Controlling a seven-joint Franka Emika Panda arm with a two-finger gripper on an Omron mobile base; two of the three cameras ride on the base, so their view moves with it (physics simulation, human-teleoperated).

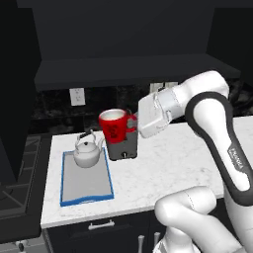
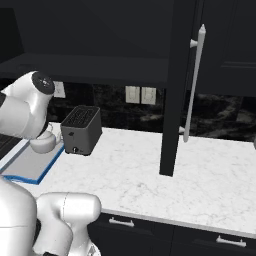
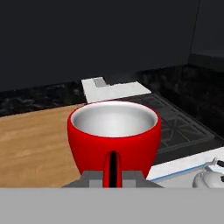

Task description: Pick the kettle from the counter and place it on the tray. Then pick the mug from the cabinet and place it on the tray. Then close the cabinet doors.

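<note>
The white marble counter (image 1: 163,168) runs under a dark upper cabinet (image 1: 123,44), one tall cabinet door (image 2: 220,45) standing open. On the counter's left end lies the blue-rimmed tray (image 1: 85,182), long axis running front to back, the kettle (image 1: 88,151) upright on its far end. In the air in front of the toaster (image 2: 81,129), the gripper (image 1: 132,125) is clamped on the handle of the mug (image 1: 114,125), held upright, mouth up, handle toward the hand.
</note>
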